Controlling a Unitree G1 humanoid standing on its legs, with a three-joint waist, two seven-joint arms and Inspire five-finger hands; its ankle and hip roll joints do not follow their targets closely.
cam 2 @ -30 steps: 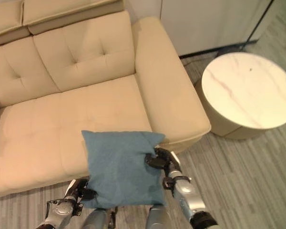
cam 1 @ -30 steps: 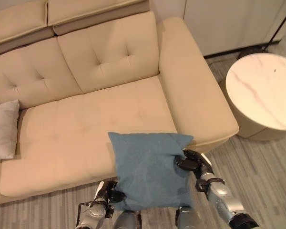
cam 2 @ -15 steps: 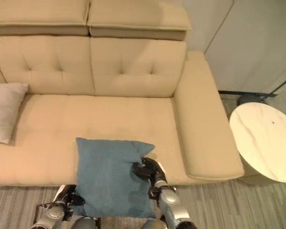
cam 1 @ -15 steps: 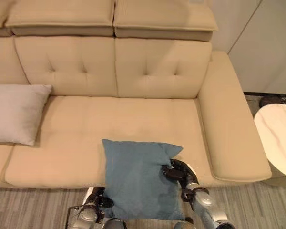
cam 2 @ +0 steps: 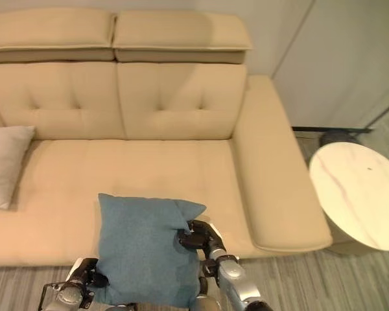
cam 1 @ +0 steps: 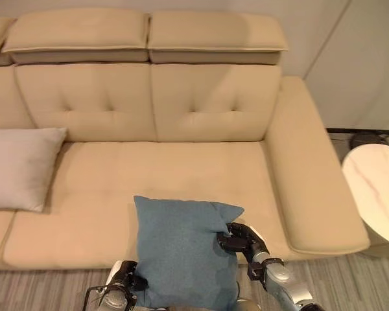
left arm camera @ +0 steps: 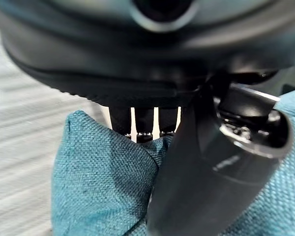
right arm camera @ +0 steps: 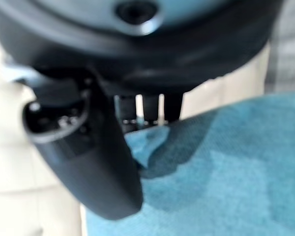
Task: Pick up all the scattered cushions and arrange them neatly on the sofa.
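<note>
A blue cushion (cam 1: 181,253) hangs in front of the beige sofa (cam 1: 181,175), over the seat's front edge. My left hand (cam 1: 124,280) pinches its lower left corner, and in the left wrist view the thumb (left arm camera: 206,172) presses the blue cloth (left arm camera: 98,172) against the fingers. My right hand (cam 1: 238,240) grips the cushion's upper right corner; the right wrist view shows its thumb (right arm camera: 103,162) curled onto the blue fabric (right arm camera: 211,182). A light grey cushion (cam 1: 19,167) lies on the seat at the far left.
A round marble-topped side table (cam 1: 376,194) stands to the right of the sofa's armrest (cam 1: 311,168). Grey striped flooring (cam 1: 45,288) runs along the sofa's front. The middle and right seat are bare.
The camera has swung from the sofa's right end to face it squarely. Both hands kept their hold, and the blue cushion sits a little lower in view.
</note>
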